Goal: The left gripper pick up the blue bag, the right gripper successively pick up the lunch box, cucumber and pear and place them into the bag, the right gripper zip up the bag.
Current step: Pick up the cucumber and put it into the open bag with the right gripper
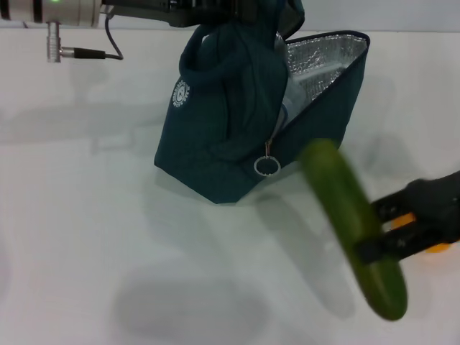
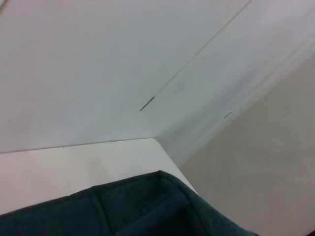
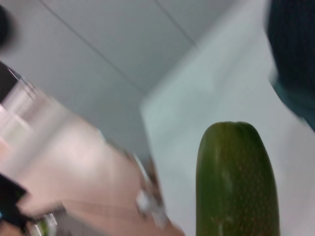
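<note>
Nearest the camera in the head view, the cucumber [image 1: 353, 228] hangs in the air above the near right part of the white tabletop [image 1: 86, 215]. It is long, dark green and tilted, its upper end leaning toward the far left and its lower end toward the near right. Motion blur softens its outline. The right claw [image 1: 379, 235] comes in from the right edge and its black fingers are clamped around the cucumber below its middle; most of that arm is cut off by the picture's edge. An orange patch shows behind the fingers, too hidden to identify. In the right wrist view the cucumber's rounded end fills the foreground, and the room behind it is blurred.

Farther back, at the centre, the blue bag [image 1: 230, 136] is held up with its base tilted. Its mouth gapes toward the right, showing silver foil lining. The inside is only partly visible, so I cannot tell what it holds. A ring zipper pull [image 1: 267, 166] dangles at the front corner, and a small round white logo sits on the left side.

The left claw [image 1: 215, 11] is at the far top edge above the bag, mostly cut off, its fingers nearly closed on the bag's top. The left wrist view shows only the bag's teal rim and pale walls.

The cucumber is near the bag's right side, not touching it.
</note>
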Controlling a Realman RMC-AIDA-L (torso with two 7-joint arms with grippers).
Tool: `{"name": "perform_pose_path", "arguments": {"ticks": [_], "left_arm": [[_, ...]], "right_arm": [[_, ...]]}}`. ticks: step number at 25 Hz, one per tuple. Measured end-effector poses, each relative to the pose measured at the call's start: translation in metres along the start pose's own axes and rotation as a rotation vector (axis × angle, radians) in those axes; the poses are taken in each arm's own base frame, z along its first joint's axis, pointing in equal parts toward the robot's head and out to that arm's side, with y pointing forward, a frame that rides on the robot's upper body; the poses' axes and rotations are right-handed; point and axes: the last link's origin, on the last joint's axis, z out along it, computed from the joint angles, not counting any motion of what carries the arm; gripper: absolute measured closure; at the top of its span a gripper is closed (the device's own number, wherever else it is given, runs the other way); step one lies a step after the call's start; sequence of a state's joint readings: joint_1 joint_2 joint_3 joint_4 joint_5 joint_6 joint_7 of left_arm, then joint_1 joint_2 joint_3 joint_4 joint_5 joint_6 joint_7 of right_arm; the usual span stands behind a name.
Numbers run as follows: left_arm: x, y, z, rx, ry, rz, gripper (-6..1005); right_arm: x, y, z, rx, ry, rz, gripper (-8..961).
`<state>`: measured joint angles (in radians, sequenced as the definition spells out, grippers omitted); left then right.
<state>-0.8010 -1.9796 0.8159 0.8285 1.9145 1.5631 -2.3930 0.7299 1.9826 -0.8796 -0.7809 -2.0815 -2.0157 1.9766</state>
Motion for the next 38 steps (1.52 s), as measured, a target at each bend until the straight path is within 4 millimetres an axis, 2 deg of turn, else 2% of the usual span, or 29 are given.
{"name": "perform_pose_path", "arguments": {"ticks": [4,5,12,17,23,28,33,38], "left_arm": [[-0.001,0.0,0.002,-0.003,-0.005,-0.004,940],[-0.002,0.0,0.003,-0.005,-0.007,-0.004,940],[-0.005,0.005,0.01,-0.032,-0.021,-0.009,940],[-0.01,0.007,0.012,-0.054,-0.029,-0.024,940],[-0.011,0.011,0.013,-0.078,-0.033,-0.039,940],[-0.011,0.011,0.013,-0.08,-0.035,-0.049,940],[-0.011,0.01,0.011,-0.079,-0.032,-0.052,940],[-0.009,0.01,0.01,-0.076,-0.029,-0.05,939]], "right_arm": [[0.009,0.013,-0.031,-0.018,-0.258,-0.126,317],[0.013,0.016,-0.045,0.011,-0.376,-0.191,317],[0.022,0.013,-0.061,0.165,-0.592,-0.374,317],[0.024,0.005,-0.051,0.292,-0.702,-0.522,317],[0.014,-0.007,-0.036,0.334,-0.754,-0.655,318],[0.008,-0.018,-0.031,0.418,-0.724,-0.716,318],[0.005,-0.036,-0.024,0.495,-0.609,-0.696,318],[0.007,-0.052,-0.013,0.543,-0.416,-0.666,317]]}}
